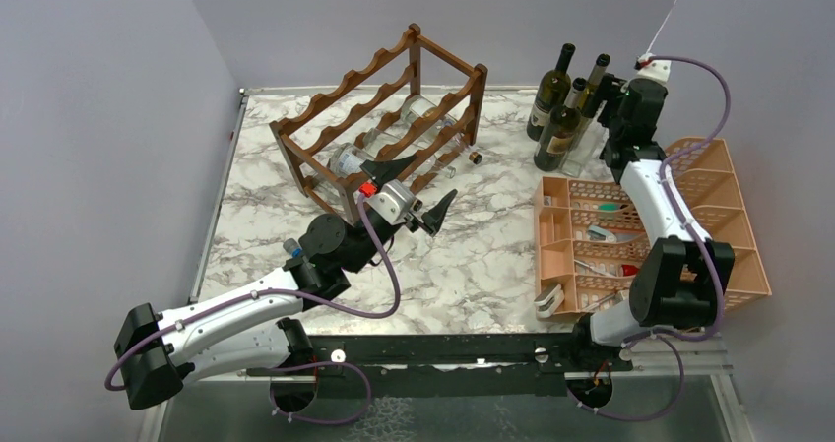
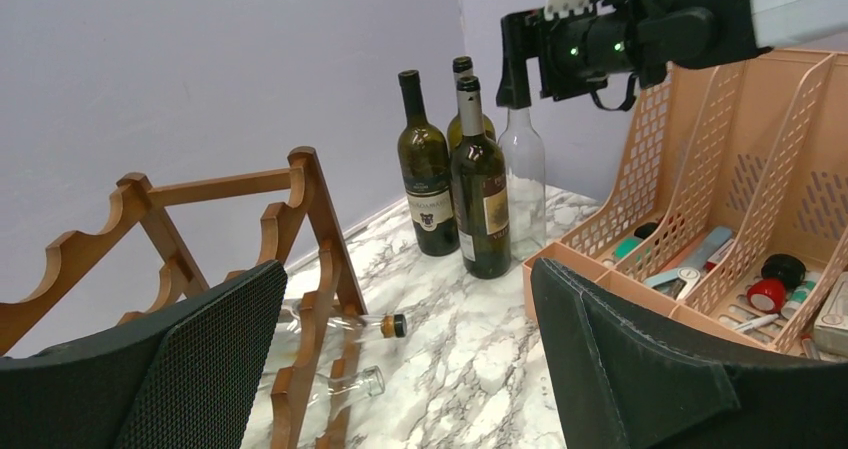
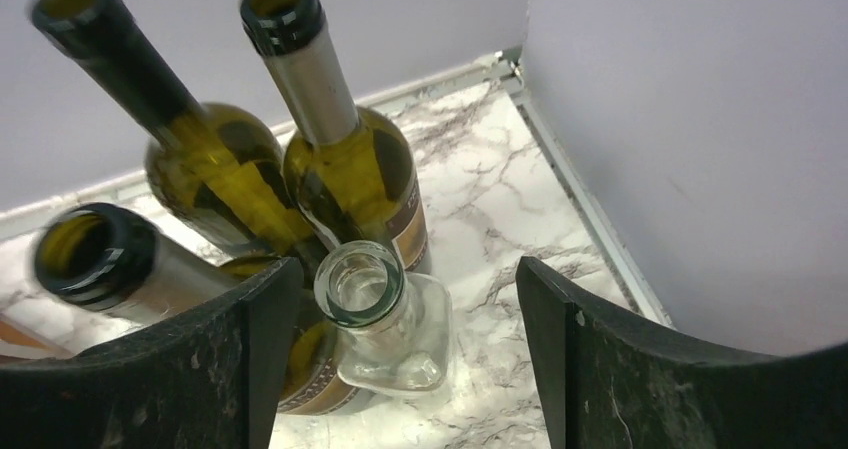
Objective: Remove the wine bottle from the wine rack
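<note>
three clear wine bottles are lying in the bottom tier of the wine rack, necks poking out the end facing the right side of the marble table. they're looking empty, so probably light, but it's smooth glass: slippery, breakable, zero give. i'd be grabbing one round the neck and sliding it straight out along the rails. left gripper is hovering wide open just in front of the rack, holding nothing. right gripper is sitting with fingers apart either side of a standing clear bottle, not clamping it, next to three dark bottles in the far corner.
</note>
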